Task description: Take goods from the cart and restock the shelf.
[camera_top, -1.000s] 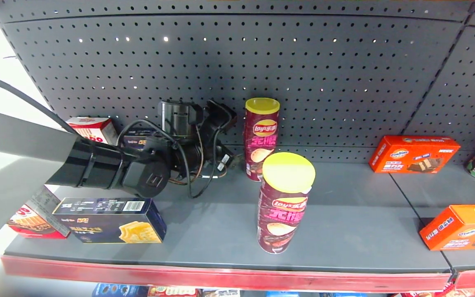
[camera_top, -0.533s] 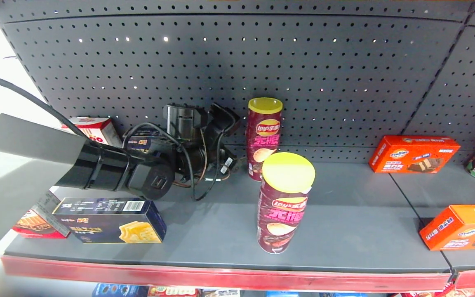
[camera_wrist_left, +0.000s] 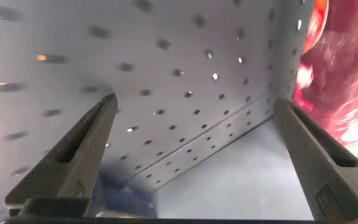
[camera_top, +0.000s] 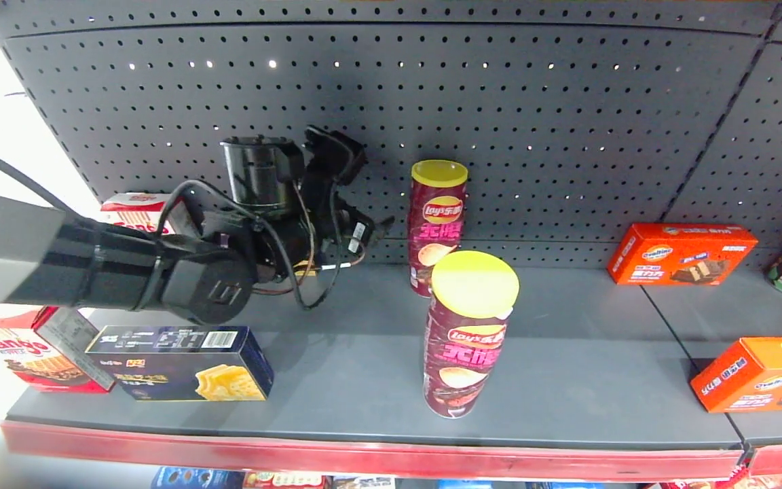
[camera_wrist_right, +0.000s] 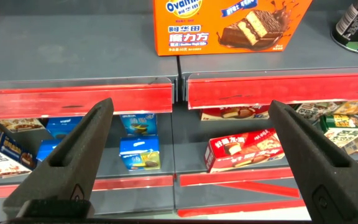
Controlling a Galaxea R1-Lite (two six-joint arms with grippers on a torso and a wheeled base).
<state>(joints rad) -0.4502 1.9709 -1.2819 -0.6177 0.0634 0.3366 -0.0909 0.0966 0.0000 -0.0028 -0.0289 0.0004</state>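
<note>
Nearest: right gripper (camera_wrist_right: pixel 191 104), jaws spread wide, empty, facing orange rectangular chocolate-cake carton (camera_wrist_right: pixel 232 25) at shelf front. Front of grey metal shelf (camera_top: pixel 567 380), behind red edge strip (camera_top: pixel 364 458): maroon cylindrical chip can with yellow plastic lid (camera_top: pixel 464 339), upright, free of both grippers. To its left: dark blue rectangular wafer carton (camera_top: pixel 180 362), lying flat; beside that, red wafer box (camera_top: pixel 31 356). Farther back: left gripper (camera_wrist_left: pixel 194 102), above shelf surface, jaws wide apart, holding nothing, aimed at black perforated back panel (camera_top: pixel 533 122). Just beside it: second maroon chip can with yellow lid (camera_top: pixel 436 227), upright, close to panel.
</note>
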